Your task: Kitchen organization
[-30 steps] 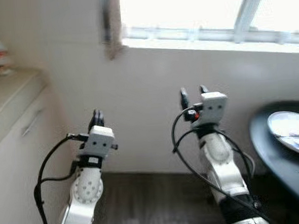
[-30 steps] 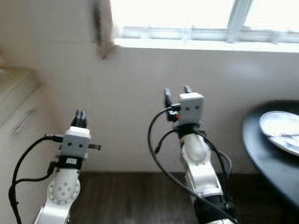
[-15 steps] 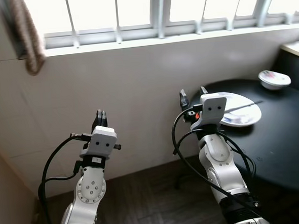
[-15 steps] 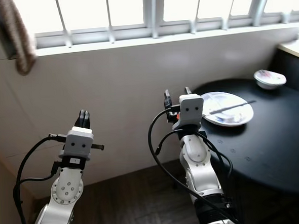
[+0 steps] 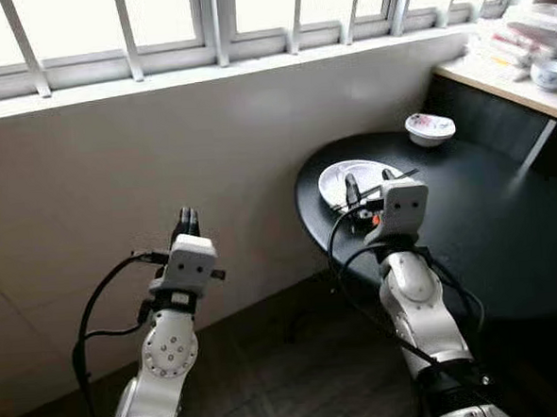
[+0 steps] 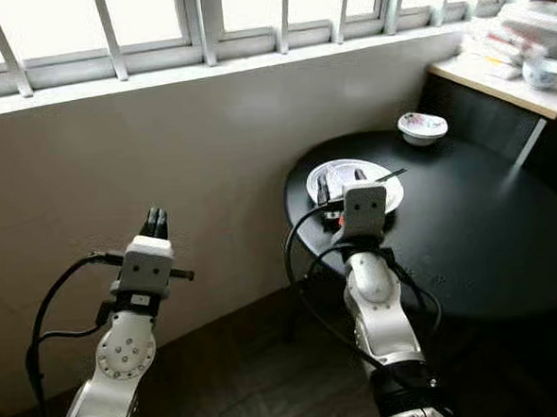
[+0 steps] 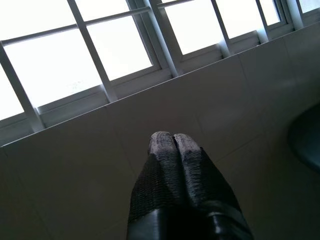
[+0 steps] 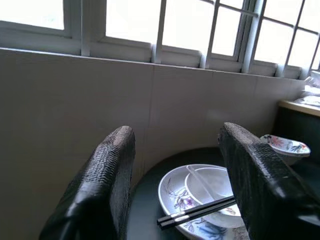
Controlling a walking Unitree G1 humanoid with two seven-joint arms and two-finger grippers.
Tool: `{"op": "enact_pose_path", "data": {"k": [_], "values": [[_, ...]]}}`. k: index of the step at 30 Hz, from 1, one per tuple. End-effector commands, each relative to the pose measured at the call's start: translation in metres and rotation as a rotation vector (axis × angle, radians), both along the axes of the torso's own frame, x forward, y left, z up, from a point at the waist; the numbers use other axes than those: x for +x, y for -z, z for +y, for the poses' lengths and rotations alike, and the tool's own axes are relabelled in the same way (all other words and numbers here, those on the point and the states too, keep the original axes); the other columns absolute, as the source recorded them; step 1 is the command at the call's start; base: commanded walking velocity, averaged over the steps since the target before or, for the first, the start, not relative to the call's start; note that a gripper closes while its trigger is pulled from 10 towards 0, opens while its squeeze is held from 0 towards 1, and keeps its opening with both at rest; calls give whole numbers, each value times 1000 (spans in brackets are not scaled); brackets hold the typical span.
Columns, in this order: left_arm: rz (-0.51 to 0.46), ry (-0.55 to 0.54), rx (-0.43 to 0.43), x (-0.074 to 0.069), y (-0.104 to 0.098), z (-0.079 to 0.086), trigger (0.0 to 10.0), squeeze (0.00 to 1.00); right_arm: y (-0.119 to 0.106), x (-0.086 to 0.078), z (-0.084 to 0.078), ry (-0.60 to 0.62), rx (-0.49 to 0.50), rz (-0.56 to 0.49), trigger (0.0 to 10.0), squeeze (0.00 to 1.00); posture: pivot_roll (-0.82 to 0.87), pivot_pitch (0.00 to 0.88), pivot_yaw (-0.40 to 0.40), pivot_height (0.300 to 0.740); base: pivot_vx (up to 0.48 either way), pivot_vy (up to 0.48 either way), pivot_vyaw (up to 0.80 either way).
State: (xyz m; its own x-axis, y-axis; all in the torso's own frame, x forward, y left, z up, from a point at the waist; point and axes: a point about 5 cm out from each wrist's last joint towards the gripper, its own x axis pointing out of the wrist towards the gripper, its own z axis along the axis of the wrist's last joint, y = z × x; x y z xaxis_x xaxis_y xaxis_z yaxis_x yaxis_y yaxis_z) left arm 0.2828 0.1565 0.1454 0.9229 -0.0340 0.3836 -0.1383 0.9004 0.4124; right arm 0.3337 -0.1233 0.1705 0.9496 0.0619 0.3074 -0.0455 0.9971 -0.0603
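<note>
A round black table (image 5: 487, 215) stands to my front right. On it lies a white patterned plate (image 8: 172, 192) holding a white bowl (image 8: 217, 187) with a spoon, and black chopsticks (image 8: 196, 212) rest across them. A small patterned bowl (image 5: 430, 126) sits farther back. My right gripper (image 5: 368, 176) is raised just short of the plate, open and holding nothing. My left gripper (image 5: 186, 215) is raised facing the tiled wall, its fingers (image 7: 165, 150) pressed shut on nothing.
A barred window (image 5: 201, 24) runs above the white tiled wall (image 5: 143, 151). At the far right a pale counter (image 5: 511, 71) carries a bowl (image 5: 554, 72) and other items. Dark wooden floor (image 5: 270, 379) lies below my arms.
The camera has swung to the right: the cabinet and hanging cloth are out of the picture and the whole black table has come in. Both arms keep the same pose.
</note>
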Motion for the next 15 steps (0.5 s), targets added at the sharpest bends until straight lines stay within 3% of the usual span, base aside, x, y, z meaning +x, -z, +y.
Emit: {"op": "enact_pose_path", "data": {"k": [1,9,15], "values": [[16,1,-9,-1,3,0,10000,0,7,0,6,-14,-28,43,10000,0,-42,0,-18,740,0,0,0],[23,-5,-17,-1,5,2,10000,0,11,1,7,-17,-22,68,10000,0,-39,0,-19,740,202,0,0],[23,-4,-20,-1,5,2,10000,0,11,2,9,-17,-24,68,10000,0,-36,0,-21,740,320,0,-696]]}}
